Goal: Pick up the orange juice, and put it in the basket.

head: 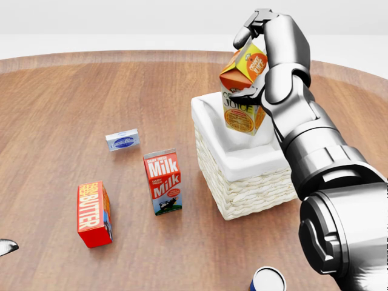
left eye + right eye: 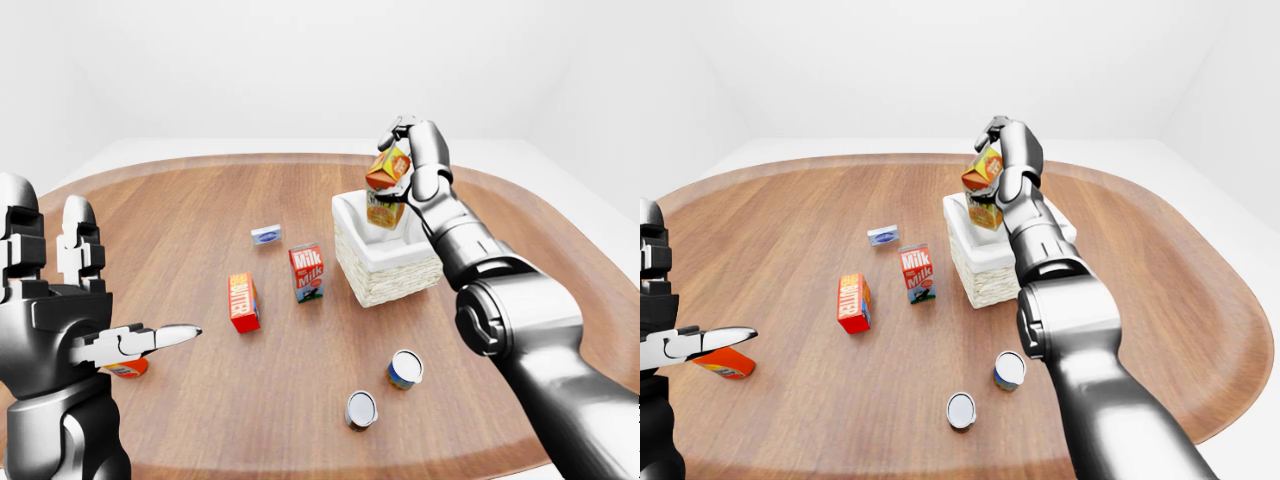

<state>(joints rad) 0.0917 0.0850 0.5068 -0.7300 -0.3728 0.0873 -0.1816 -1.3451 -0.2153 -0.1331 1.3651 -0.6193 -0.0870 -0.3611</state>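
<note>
The orange juice carton (image 1: 241,91) is upright and a little tilted, held above the white-lined wicker basket (image 1: 242,194) at the right of the head view. My right hand (image 1: 244,65) is shut on the carton's top, with fingers over the gable and the thumb below it. My left hand (image 2: 100,300) is open and empty at the bottom left of the left-eye view, far from the basket, with one finger (image 2: 175,333) pointing right.
A milk carton (image 1: 162,182), a red butter box (image 1: 93,213) and a small blue-white box (image 1: 122,140) lie left of the basket. Two cans (image 2: 405,368) (image 2: 361,409) lie nearer me. An orange pack (image 2: 128,368) lies under my left hand. The wooden table (image 2: 200,190) is oval.
</note>
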